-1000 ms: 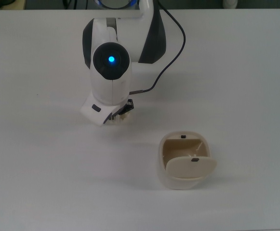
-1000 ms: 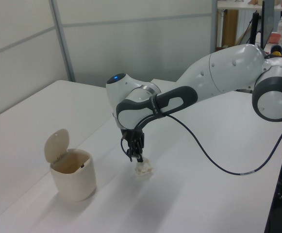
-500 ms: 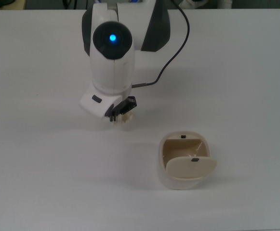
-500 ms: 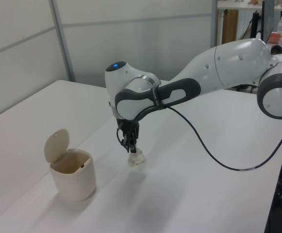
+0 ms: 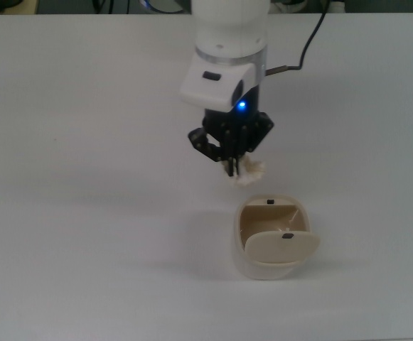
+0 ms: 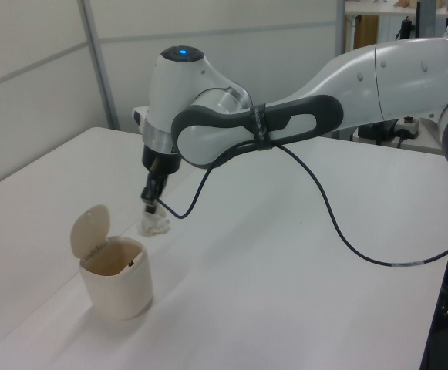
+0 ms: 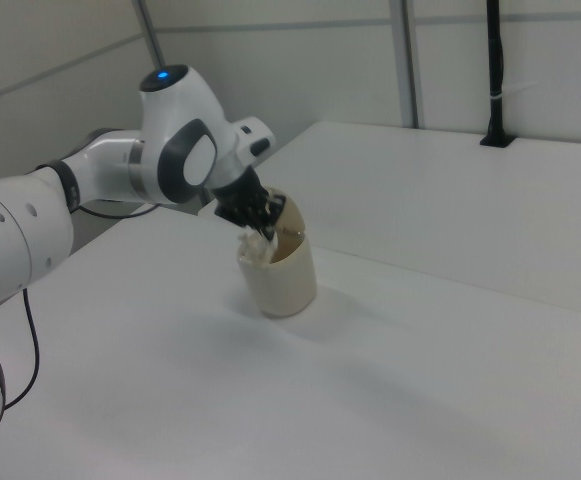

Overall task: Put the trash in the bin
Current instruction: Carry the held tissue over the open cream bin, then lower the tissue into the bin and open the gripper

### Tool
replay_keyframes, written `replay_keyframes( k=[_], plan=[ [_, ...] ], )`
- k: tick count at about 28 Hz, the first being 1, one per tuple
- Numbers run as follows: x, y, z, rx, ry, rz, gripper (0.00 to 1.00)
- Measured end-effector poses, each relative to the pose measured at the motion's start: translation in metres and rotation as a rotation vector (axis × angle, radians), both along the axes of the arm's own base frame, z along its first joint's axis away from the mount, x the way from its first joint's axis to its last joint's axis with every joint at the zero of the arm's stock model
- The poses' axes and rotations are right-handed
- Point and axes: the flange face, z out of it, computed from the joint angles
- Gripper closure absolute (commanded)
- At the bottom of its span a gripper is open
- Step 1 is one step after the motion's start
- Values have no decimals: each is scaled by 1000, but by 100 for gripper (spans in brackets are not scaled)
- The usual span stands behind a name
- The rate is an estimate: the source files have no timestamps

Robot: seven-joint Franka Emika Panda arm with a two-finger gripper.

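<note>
In the top view, the white table (image 5: 64,213) stretches bare across the top view's left, and the first thing met moving rightward is the arm (image 5: 229,42), reaching down from the upper edge with a small blue light lit on its black wrist section. Below that light the gripper (image 5: 232,169) points downward with its two dark fingers clenched on the trash (image 5: 249,172), an off-white crumpled wad hanging from the fingertips. The wad sits just above the bin (image 5: 243,264) as the top view frames it, close to the bin's far rim but not over the opening. The bin is a cream rounded-square tub with a tan inside, its oval lid (image 5: 282,246) tipped up on the near side and a small dark tab on it. In the left view the order runs differently: the bin (image 6: 117,289) stands at the left view's lower left with its lid (image 6: 89,228) raised, the trash (image 6: 154,224) is held off the table just beyond and above its rim, and the gripper (image 6: 151,205) grips it from above. In the right view the trash (image 7: 255,247) hangs against the bin's (image 7: 288,277) upper edge, on the right view's left side of it, pinched by the gripper (image 7: 257,232).
</note>
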Motion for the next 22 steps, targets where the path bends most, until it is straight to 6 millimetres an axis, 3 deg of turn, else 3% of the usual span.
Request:
replay_keyframes(
  k=[3,10,11,14,17,22],
  plan=[
    [6,16,0,34,-107,24,100],
    [20,54,-34,101,-265,74,97],
    [21,57,-38,107,-274,76,92],
    [23,64,-46,124,-291,74,58],
    [24,69,-54,138,-296,68,0],
    [26,67,-64,139,-283,56,0]
  ],
)
